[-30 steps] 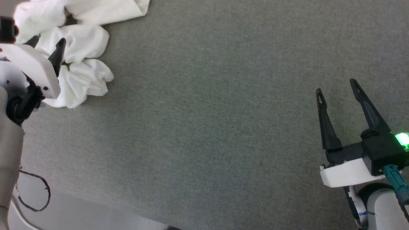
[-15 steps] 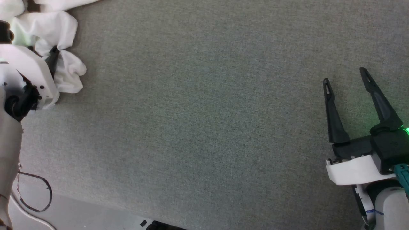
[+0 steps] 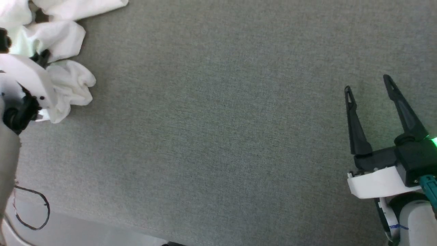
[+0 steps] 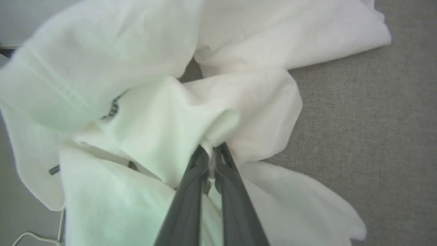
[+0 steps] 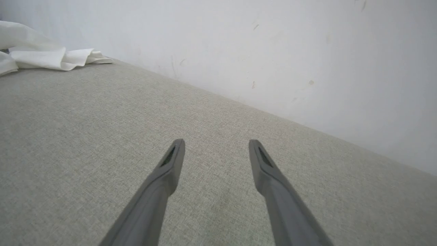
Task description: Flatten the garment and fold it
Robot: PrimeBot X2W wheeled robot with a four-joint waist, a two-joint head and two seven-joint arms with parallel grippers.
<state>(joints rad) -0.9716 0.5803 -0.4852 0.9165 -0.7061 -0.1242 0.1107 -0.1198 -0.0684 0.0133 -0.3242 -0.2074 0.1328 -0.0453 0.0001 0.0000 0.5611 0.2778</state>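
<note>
The garment is a crumpled white knit shirt, bunched at the far left of the grey surface, with bits of grey stitching showing in the left wrist view. My left gripper is shut on a fold of the garment, cloth pinched between its fingertips. In the head view the left gripper sits half buried in the cloth. My right gripper hovers open at the right, far from the shirt, nothing between its fingers. An edge of the garment lies far off in the right wrist view.
The grey fabric surface stretches wide between the two arms. Its front edge runs along the lower left, with a thin dark cable loop below it. A white wall backs the surface.
My left gripper has shut on a fold of the garment. The cloth sits differently in the picture. The right gripper stays open.
</note>
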